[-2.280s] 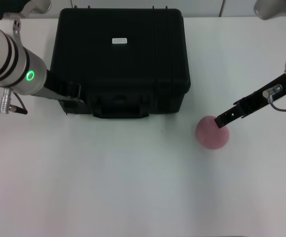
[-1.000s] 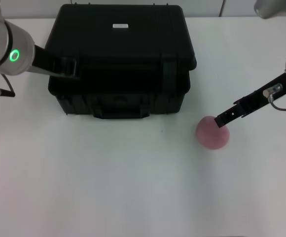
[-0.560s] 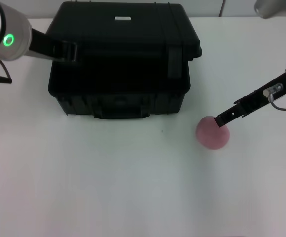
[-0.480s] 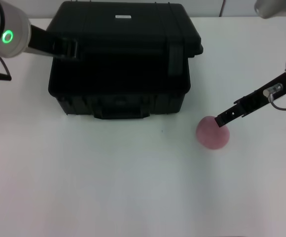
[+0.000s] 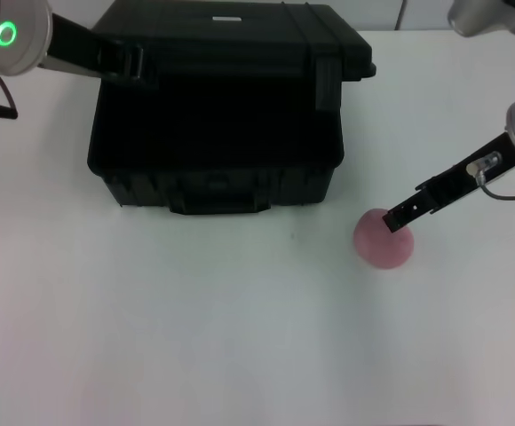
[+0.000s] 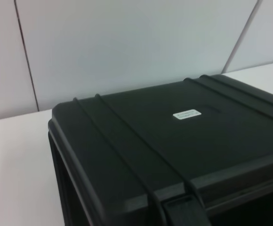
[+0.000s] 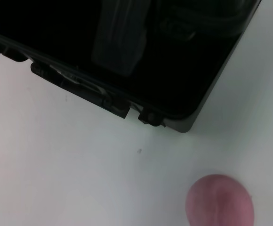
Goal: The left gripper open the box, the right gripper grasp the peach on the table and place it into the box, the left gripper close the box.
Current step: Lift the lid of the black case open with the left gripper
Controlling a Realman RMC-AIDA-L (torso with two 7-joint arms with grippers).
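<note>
The black box (image 5: pixel 213 142) stands at the back of the white table with its lid (image 5: pixel 240 44) lifted part way off the base. My left gripper (image 5: pixel 136 66), on the arm with the green ring, is shut on the lid's front left corner. The left wrist view looks across the lid (image 6: pixel 174 150) and its white label (image 6: pixel 187 114). The pink peach (image 5: pixel 382 246) lies on the table to the right of the box. My right gripper (image 5: pixel 392 221) has its tip at the peach's upper right edge. The right wrist view shows the peach (image 7: pixel 220 201) and the box's front corner (image 7: pixel 174 61).
The white table (image 5: pixel 195 328) stretches in front of the box and around the peach. A pale panelled wall (image 6: pixel 127 47) rises behind the box.
My left gripper has risen and moved back with the lid's corner, so the gap between lid and base has widened. The right gripper has shifted only slightly at the peach.
</note>
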